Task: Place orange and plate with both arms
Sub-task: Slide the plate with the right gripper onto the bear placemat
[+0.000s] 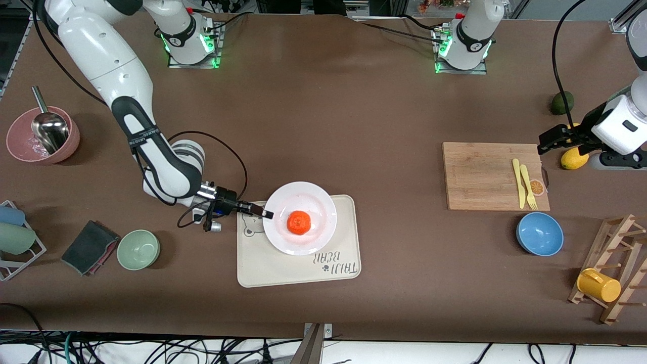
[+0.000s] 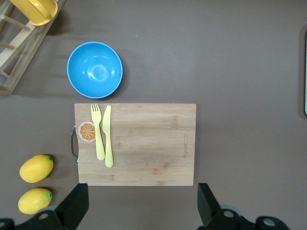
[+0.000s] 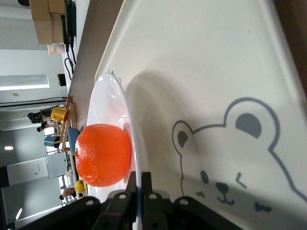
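My right gripper [image 1: 267, 214] is down at the plate [image 1: 323, 202], its two fingers pinched onto the plate's rim at the edge toward the right arm's end of the table; the right wrist view shows the thin white rim caught between them [image 3: 138, 184]. The plate is held just above the cream tray [image 1: 343, 268] with the bear drawing (the bear's face shows beside the plate rim in the right wrist view), and it overhangs the tray's edge that lies farther from the front camera. The orange [image 1: 298, 222] rests in the middle of the plate, apart from my fingers.

My left gripper [image 1: 558, 137] waits up in the air at the left arm's end of the table, over the bare tabletop just beside the cutting board [image 1: 485, 177]. Its fingers [image 2: 76, 203] stand wide apart with nothing between them. On the board lie a yellow fork [image 1: 528, 187] and a yellow knife [image 1: 518, 183] side by side, next to a small orange-slice sticker. The blue bowl [image 1: 540, 233] sits nearer to the front camera than the board. Two lemons [image 2: 36, 167] lie just beside the board's handle end, and a dark green fruit [image 1: 562, 102] lies farther from the front camera than they do.
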`<state>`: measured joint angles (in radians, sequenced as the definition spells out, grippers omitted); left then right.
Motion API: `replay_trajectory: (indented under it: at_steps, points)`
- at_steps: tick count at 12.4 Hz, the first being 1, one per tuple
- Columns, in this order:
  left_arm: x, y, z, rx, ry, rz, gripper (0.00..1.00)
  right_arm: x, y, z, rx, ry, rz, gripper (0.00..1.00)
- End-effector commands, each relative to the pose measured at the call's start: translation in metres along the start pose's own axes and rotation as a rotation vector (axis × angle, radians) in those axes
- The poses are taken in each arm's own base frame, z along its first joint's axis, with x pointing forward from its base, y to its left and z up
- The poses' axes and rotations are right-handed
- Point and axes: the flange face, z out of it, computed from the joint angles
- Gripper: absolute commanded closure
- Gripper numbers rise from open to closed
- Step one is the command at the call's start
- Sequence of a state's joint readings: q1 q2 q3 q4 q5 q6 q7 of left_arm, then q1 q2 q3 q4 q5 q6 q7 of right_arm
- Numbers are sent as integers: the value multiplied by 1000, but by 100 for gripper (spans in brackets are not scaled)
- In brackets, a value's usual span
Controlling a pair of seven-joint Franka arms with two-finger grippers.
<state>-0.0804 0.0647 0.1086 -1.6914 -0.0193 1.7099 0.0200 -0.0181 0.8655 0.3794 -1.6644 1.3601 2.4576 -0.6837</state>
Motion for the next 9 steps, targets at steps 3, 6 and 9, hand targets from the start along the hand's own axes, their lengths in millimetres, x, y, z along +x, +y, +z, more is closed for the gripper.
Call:
replay_trajectory:
  at_steps: [3, 6, 9]
  points:
    - [4, 6, 2, -9, -6, 14, 0, 9, 15, 16, 11, -13, 6, 100]
    - [4, 9, 3, -9, -9, 19, 0, 12, 15, 15, 2, -18, -6, 100]
    - [4, 10, 3, -9, -7, 20, 0, 22, 10, 7, -14, -13, -46, 82]
